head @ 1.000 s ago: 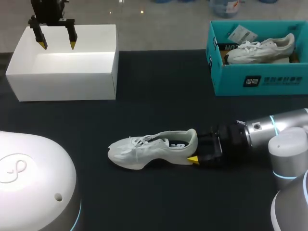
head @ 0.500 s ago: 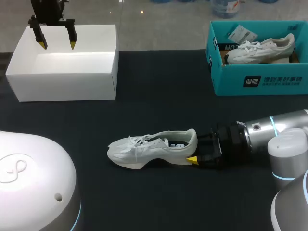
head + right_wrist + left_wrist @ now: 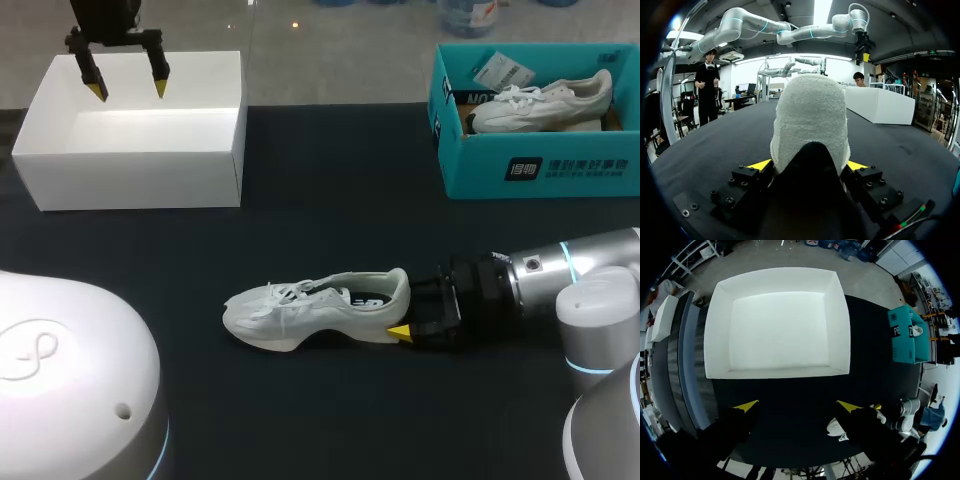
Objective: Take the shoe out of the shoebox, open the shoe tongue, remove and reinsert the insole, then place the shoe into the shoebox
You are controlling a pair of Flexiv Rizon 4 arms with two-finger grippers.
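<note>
R gripper (image 3: 405,310) fingers are clamped on the heel of the white shoe (image 3: 310,310), one yellow tip each side, pinching the heel from behind; the wrist view shows the heel filling the gap between them. The shoe lies on its sole near the middle of the table (image 3: 330,200), a bit toward the front edge, toe pointing to the left edge, laces and opening facing up; I'd say that heel grip is there to pin it down so the tongue and insole can be worked from above w/o the shoe sliding.

L gripper (image 3: 129,91) fingers are spread wide w/ nothing between them; it hangs over the white box (image 3: 130,170) at the back left corner, well apart from the shoe. The box is empty inside; the shoe's own is prob. the teal one; step one looks done, tongue not yet opened.

At the back right corner sits a teal shoebox (image 3: 540,165) w/ a second shoe (image 3: 545,105) in it; no arm is near it.
</note>
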